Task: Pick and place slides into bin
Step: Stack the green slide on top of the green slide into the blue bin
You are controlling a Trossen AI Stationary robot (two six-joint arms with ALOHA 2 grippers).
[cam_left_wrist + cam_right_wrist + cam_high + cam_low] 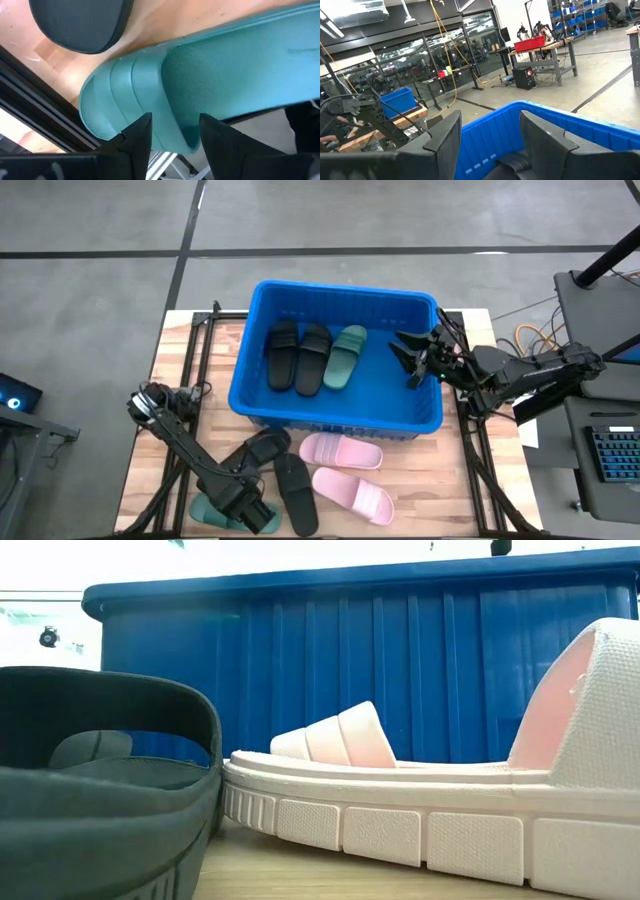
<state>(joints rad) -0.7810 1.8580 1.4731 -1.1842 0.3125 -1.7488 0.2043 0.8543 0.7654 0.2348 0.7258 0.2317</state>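
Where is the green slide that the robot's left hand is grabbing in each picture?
High view: the green slide lies at the table's bottom-left corner, under the left hand.
Low view: not in it; only black and pink slides show before the blue bin.
Left wrist view: it fills the middle, between the fingers.
Right wrist view: not in it.
Shared landmark: the blue bin.
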